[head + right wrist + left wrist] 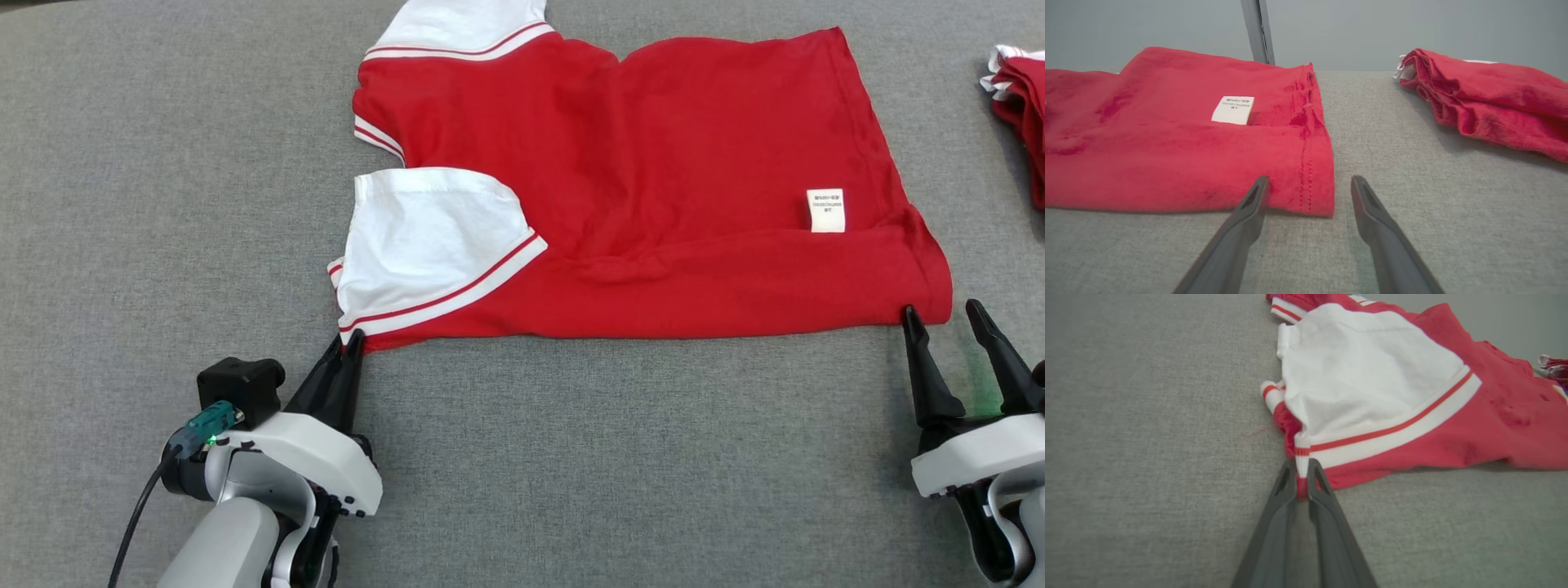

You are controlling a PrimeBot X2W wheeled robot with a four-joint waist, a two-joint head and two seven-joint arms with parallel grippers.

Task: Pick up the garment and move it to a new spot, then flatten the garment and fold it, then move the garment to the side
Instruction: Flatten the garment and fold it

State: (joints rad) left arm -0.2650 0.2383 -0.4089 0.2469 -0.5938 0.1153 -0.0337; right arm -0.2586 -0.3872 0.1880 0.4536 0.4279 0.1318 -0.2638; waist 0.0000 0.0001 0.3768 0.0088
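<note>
The garment (669,188) is a red shirt with white, red-striped sleeves, lying folded lengthwise on the grey cloth surface; a white label (825,210) shows near its hem. My left gripper (349,343) is shut on the garment's near left corner by the white sleeve (1363,371), and the left wrist view shows the striped edge pinched between the fingertips (1301,473). My right gripper (940,314) stands open at the near right hem corner (1314,196), its left fingertip touching the hem edge and its right fingertip on bare surface, nothing clamped.
A second red garment (1020,106) lies bunched at the far right edge of the grey surface (163,204), also seen as a heap (1486,102) in the right wrist view. A grey post (1257,30) stands behind the table.
</note>
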